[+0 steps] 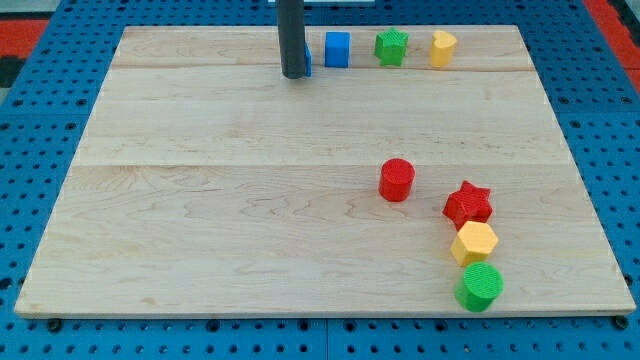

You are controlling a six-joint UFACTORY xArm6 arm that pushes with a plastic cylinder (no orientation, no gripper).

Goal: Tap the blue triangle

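Observation:
My tip (pixel 294 74) is at the view's top, left of centre, on the wooden board (pixel 250 200). A sliver of blue (pixel 308 62) shows right at the rod's right edge; this is the blue triangle, almost wholly hidden behind the rod, and the tip touches or stands just in front of it. A blue cube (pixel 338 49) sits a short way to the right of the rod.
A green star (pixel 392 46) and a yellow block (pixel 443 48) continue the top row to the right. At the lower right are a red cylinder (pixel 397 180), a red star (pixel 468 204), a yellow hexagon (pixel 474 243) and a green cylinder (pixel 480 287).

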